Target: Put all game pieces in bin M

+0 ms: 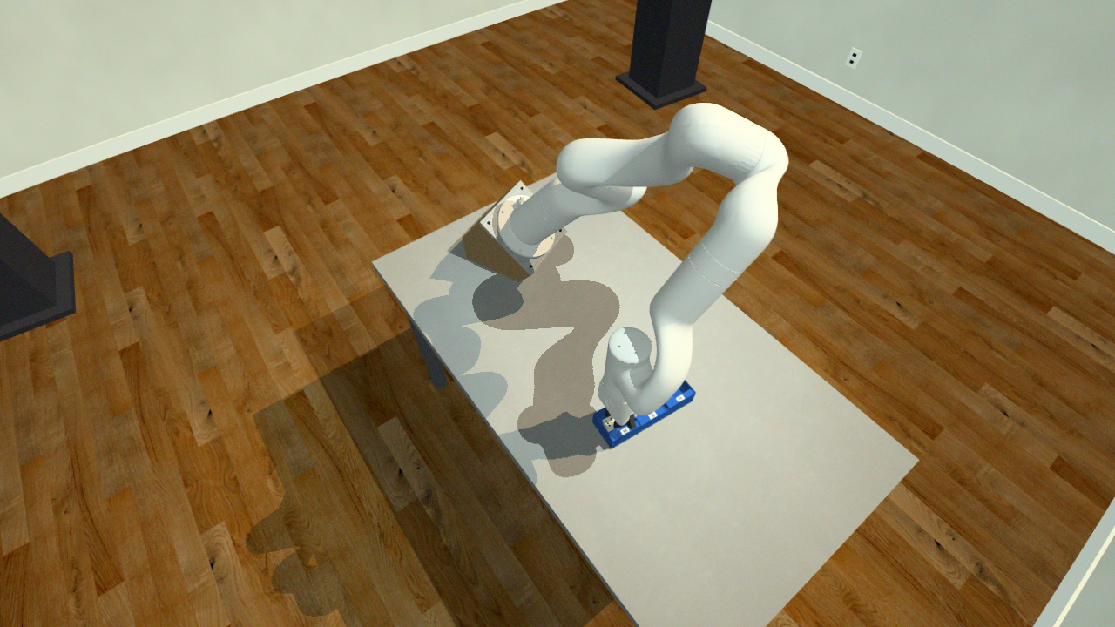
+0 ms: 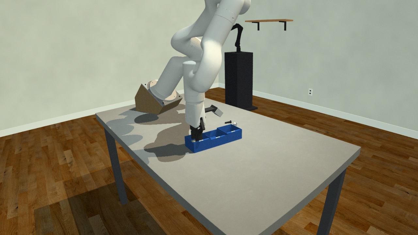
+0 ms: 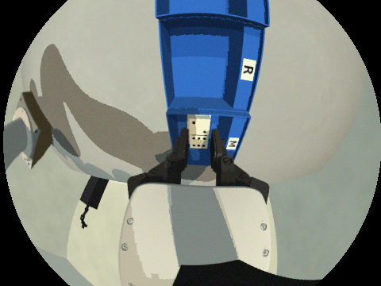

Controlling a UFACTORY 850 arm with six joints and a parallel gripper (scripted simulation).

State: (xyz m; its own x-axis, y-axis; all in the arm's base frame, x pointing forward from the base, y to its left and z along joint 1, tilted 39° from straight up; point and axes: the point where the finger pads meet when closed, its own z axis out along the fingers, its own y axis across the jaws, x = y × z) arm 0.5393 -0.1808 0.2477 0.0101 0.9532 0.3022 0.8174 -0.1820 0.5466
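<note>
Plank wood floor point(image 1: 257, 156) point(image 2: 87, 163), mid-brown, some darker knots. Pale grey-green walls point(image 1: 233, 54) point(image 2: 87, 43) meet in a corner behind the worktop's far edge; white baseboard point(image 1: 257, 97) point(image 2: 280, 101) along the bottom. Worktop point(image 1: 740, 468) point(image 2: 263, 175) light grey, rectangular, on dark grey legs; one leg point(image 1: 427, 354) point(image 2: 115, 166) under the left edge, another point(image 2: 333, 198) under the right corner in the exterior view. Beyond the far edge, black pedestal point(image 1: 670, 54) point(image 2: 238, 78) with flared foot. Wall shelf point(image 2: 268, 20), wooden board, two black brackets. Outlet point(image 1: 854, 58) point(image 2: 310, 91), white, low on the wall. Hard shadows on worktop and floor.
</note>
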